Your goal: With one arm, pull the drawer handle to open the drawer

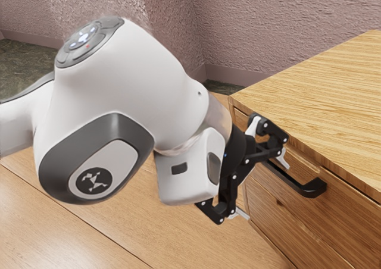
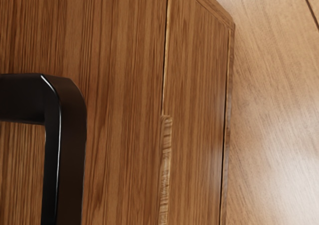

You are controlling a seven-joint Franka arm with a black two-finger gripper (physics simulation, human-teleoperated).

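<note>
The wooden cabinet [image 1: 321, 102] stands at the exterior view's right, its drawer front [image 1: 342, 212] facing the arm. A black bar handle [image 1: 300, 184] sticks out from that front. My gripper [image 1: 262, 187] is at the handle's near end and is open, one finger above the bar and the other well below it. Neither fingertip visibly presses on the bar. In the wrist view the handle [image 2: 65, 145] is close under my hand, with the drawer front [image 2: 124, 85] behind it. I cannot tell whether the drawer is pulled out at all.
The cabinet's top overhangs just above the gripper. Wooden floor [image 1: 89, 239] spreads below and to the exterior view's left, and a textured wall [image 1: 268, 19] stands behind. In the wrist view the floor [image 2: 279, 115] lies beyond the cabinet's corner edge [image 2: 227, 125].
</note>
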